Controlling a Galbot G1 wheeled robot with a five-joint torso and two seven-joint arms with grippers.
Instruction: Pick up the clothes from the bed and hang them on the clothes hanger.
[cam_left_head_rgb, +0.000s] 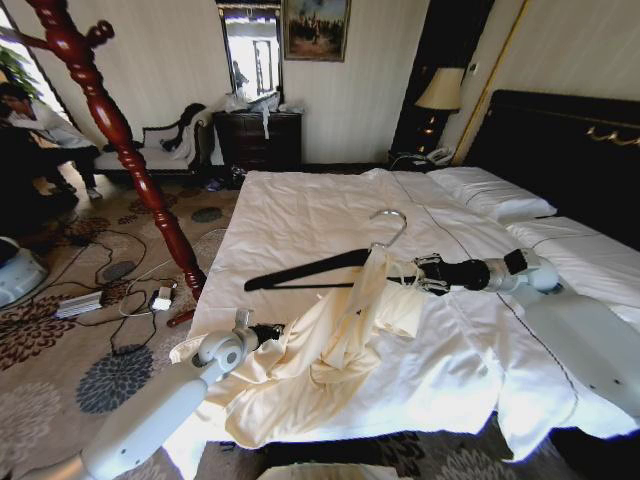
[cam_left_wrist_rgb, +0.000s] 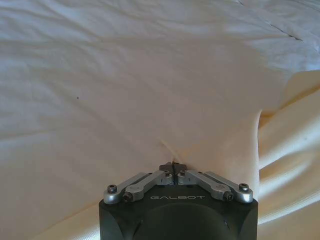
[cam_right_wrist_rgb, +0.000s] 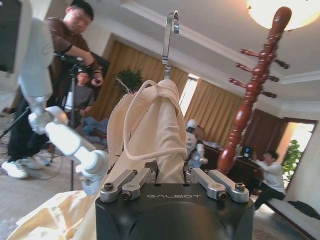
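Observation:
The clothes (cam_left_head_rgb: 330, 350), a pale cream garment, hang from the clothes hanger's neck and spill over the bed's (cam_left_head_rgb: 300, 215) front edge. The black clothes hanger (cam_left_head_rgb: 305, 270) is held just above the duvet, its silver hook (cam_left_head_rgb: 392, 222) pointing upward. My right gripper (cam_left_head_rgb: 422, 272) is shut on the hanger's cloth-covered end. In the right wrist view, the clothes (cam_right_wrist_rgb: 150, 125) fill the gap at the right gripper (cam_right_wrist_rgb: 170, 174), and the hook (cam_right_wrist_rgb: 170, 35) rises above them. My left gripper (cam_left_head_rgb: 268, 333) is shut on a fold of the clothes (cam_left_wrist_rgb: 290, 150); the left wrist view shows its fingertips (cam_left_wrist_rgb: 172, 166) pinched together.
A red-brown wooden coat stand (cam_left_head_rgb: 110, 120) stands on the carpet left of the bed. Cables and a power strip (cam_left_head_rgb: 80, 303) lie by its base. Pillows (cam_left_head_rgb: 490, 190) and the dark headboard (cam_left_head_rgb: 570, 150) are at the right. A dresser (cam_left_head_rgb: 258, 138) is against the far wall.

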